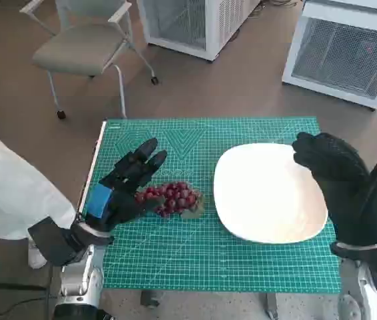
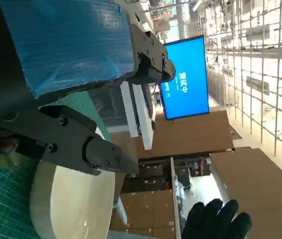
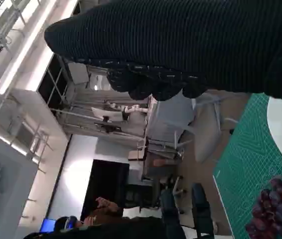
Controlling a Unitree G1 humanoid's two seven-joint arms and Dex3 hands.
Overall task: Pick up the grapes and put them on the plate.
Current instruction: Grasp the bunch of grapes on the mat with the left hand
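Green tabletop (image 1: 242,260) carries grapes (image 1: 172,197) beside the plate (image 1: 268,193); left robot hand (image 1: 125,187) hovers near them, right robot hand (image 1: 348,190) spread, empty.

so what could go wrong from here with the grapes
1. The black left hand with blue tape hasn't reached the bunch of red grapes yet; a lift by the near end might leave the far end dangling or shed loose grapes.
2. The black gloved right hand hangs over the white oval plate's right edge and could crowd the placing.
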